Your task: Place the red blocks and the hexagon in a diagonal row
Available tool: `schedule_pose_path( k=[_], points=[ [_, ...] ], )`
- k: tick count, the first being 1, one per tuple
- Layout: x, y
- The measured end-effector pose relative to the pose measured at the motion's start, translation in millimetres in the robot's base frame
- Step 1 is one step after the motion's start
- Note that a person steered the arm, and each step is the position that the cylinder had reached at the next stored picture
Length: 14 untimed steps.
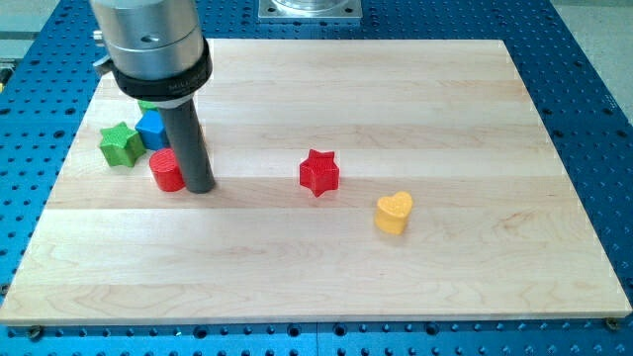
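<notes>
A red round block [166, 170] lies at the view's left on the wooden board [396, 277]. My tip [199, 186] stands right beside it on its right, touching or nearly touching. A red star block [318, 172] lies near the board's middle, well to the right of my tip. A blue block [152, 129] sits just above the red round block; its shape is partly hidden by the rod. A bit of green [150, 103] shows under the arm's body; I cannot tell its shape. I cannot make out a hexagon for certain.
A green star block [120, 144] lies at the far left, next to the blue block. A yellow heart block [394, 212] lies to the lower right of the red star. The arm's grey and black body [153, 44] covers the upper left corner.
</notes>
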<state>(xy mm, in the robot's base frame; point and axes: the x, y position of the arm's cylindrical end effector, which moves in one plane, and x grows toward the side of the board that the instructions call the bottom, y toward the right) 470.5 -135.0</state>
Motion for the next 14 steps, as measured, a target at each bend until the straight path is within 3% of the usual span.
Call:
schedule_pose_path(
  k=[2,5,7,8,10,12,14],
  points=[
    [38,-32],
    [-15,-35],
    [38,114],
    [34,162],
    [-15,102],
    [-58,146],
    [-122,145]
  ],
)
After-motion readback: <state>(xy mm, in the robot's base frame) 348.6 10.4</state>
